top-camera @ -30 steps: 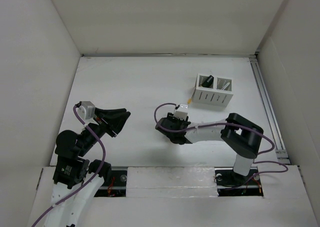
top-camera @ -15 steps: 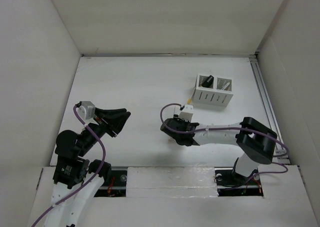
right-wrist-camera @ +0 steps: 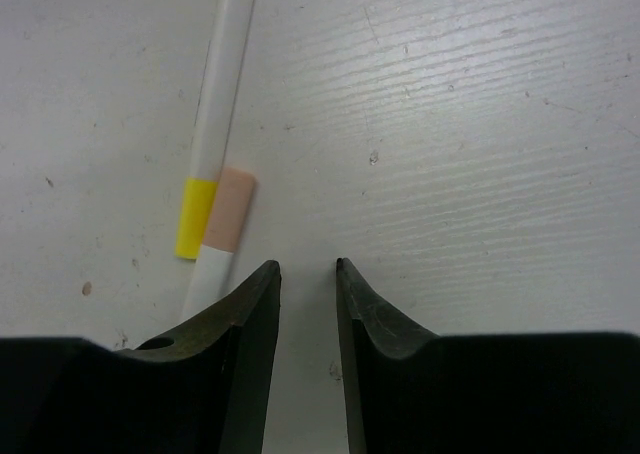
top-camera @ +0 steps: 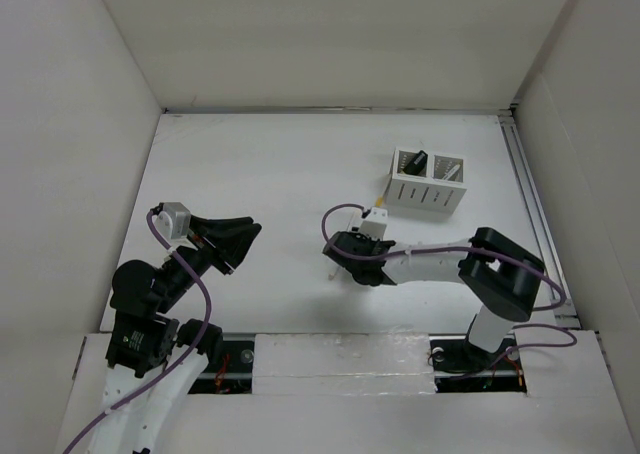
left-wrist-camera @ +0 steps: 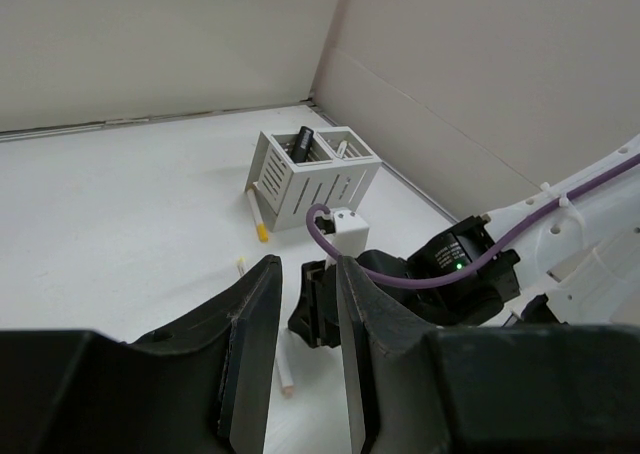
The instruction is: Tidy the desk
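The desk (top-camera: 250, 164) is a flat white tabletop. My right gripper (top-camera: 338, 258) points down close over its middle. In the right wrist view the right gripper (right-wrist-camera: 305, 266) is open by a narrow gap with only bare desk between the tips. A white pen with a yellow end (right-wrist-camera: 213, 124) and a white pen with a peach end (right-wrist-camera: 228, 209) lie just left of the left fingertip (right-wrist-camera: 262, 279). My left gripper (top-camera: 238, 242) hovers at the near left, narrowly open and empty; it shows in its own view (left-wrist-camera: 308, 279).
A white slotted pen holder (top-camera: 428, 181) stands at the back right with a black item in one compartment; it also shows in the left wrist view (left-wrist-camera: 310, 174). A yellow-tipped pen (left-wrist-camera: 257, 214) lies beside it. A metal rail (top-camera: 530, 204) runs along the right edge. White walls enclose the desk.
My right arm has shifted: its elbow swung right and partly back, and the gripper moved a little over the pens. The left arm has not moved.
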